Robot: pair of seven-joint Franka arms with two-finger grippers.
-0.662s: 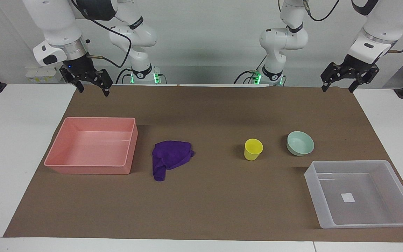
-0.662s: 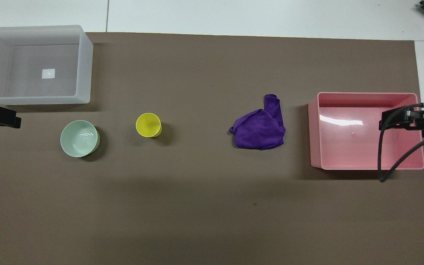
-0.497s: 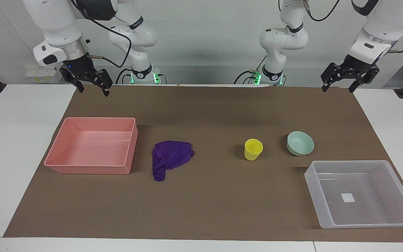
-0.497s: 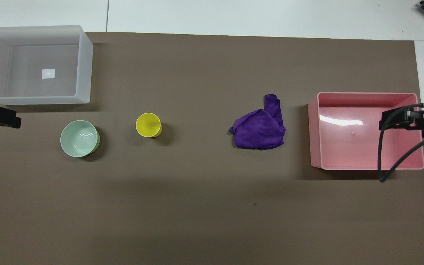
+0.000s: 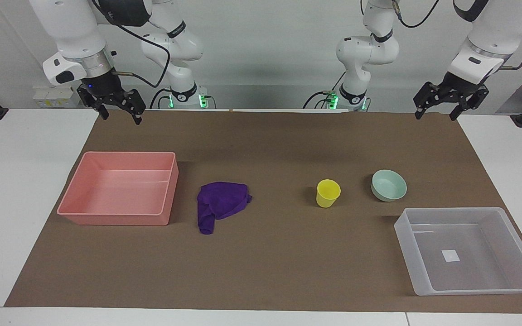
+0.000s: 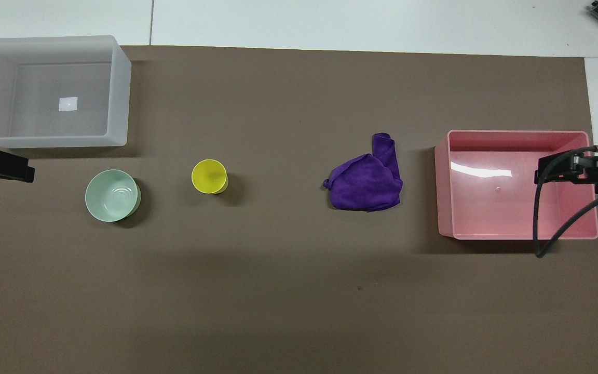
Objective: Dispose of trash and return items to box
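Note:
The purple cloth (image 5: 221, 203) (image 6: 367, 179) lies crumpled on the brown mat beside the pink tray. The yellow cup (image 5: 328, 193) (image 6: 209, 176) stands upright between the cloth and the mint-green bowl (image 5: 389, 185) (image 6: 112, 195). The translucent box (image 5: 492, 213) (image 6: 120, 88) sits at the left arm's end, a little farther from the robots than the bowl, holding only its white square. My left gripper (image 5: 435, 115) is open and raised over the left arm's end of the mat; one of its fingers (image 6: 13, 169) shows in the overhead view. My right gripper (image 5: 122, 117) is open and raised at the right arm's end.
The pink tray (image 5: 170, 181) (image 6: 442, 182) stands at the right arm's end of the mat, nothing in it. The right arm's black cable (image 6: 548, 228) hangs over it in the overhead view. White table surface borders the brown mat (image 5: 270, 253).
The left gripper has shifted slightly toward the middle of the table. The right gripper and all objects have not moved.

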